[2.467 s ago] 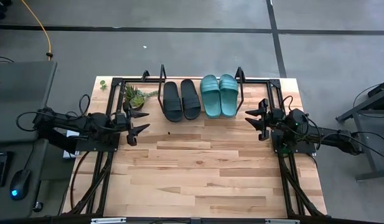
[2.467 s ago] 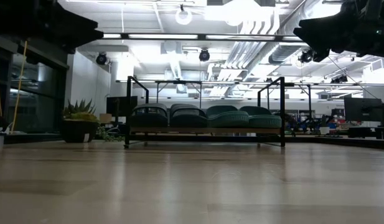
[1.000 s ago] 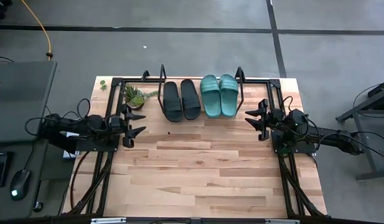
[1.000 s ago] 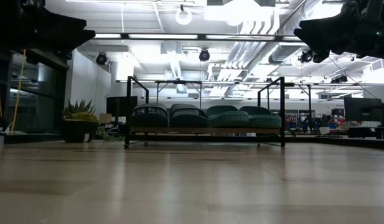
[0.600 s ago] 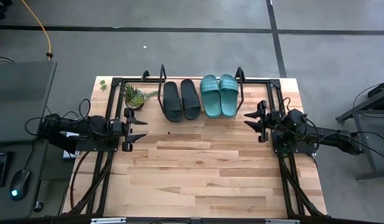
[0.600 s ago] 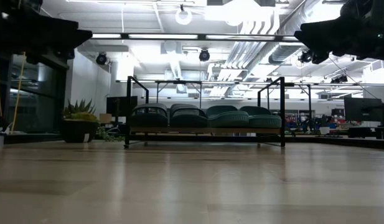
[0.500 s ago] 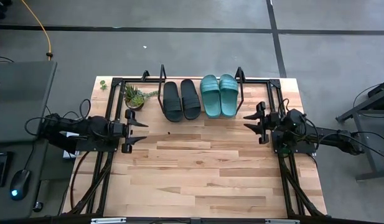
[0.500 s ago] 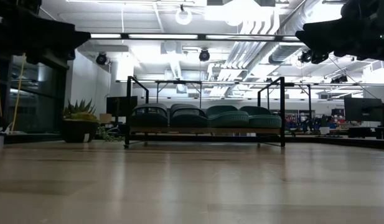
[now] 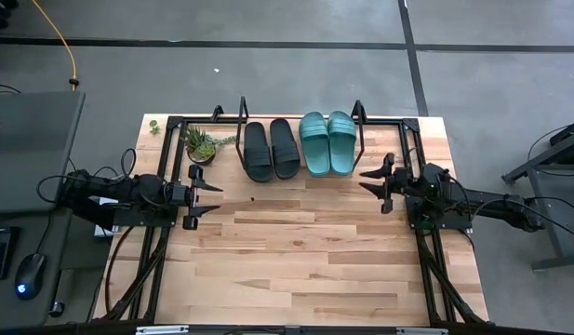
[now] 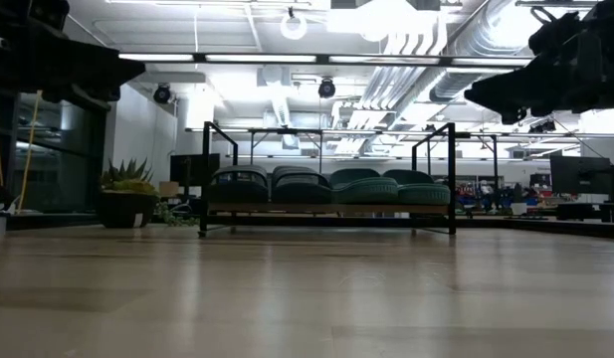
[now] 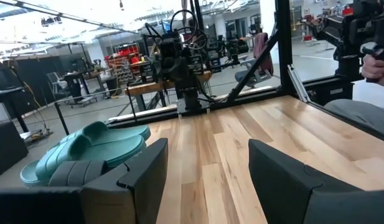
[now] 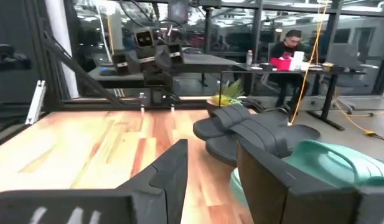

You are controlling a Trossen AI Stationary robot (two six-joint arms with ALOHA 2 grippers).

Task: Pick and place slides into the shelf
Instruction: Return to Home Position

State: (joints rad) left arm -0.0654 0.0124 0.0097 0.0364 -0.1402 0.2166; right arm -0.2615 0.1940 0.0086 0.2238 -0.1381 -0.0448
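Note:
Two black slides (image 9: 271, 149) and two teal-green slides (image 9: 327, 142) lie side by side, soles down, on the shelf (image 10: 326, 209) at the table's far middle, between its black wire end frames (image 9: 359, 116). My left gripper (image 9: 212, 198) is open and empty over the table's left part, near and left of the black slides. My right gripper (image 9: 370, 183) is open and empty, near and right of the teal slides. The left wrist view shows the teal slides (image 11: 86, 149), and the right wrist view shows the black slides (image 12: 254, 127) and the teal slides (image 12: 328, 165).
A small potted plant (image 9: 201, 145) stands left of the shelf, close to my left gripper. Black frame rails (image 9: 152, 251) run along the table's left and right sides. Bare wooden tabletop (image 9: 296, 251) lies between the arms and toward the near edge. A person (image 12: 290, 45) sits beyond the table.
My right gripper has sunk slightly. My left gripper has shifted a little toward the near edge and turned about its axis. Both stay open. The slides have not moved.

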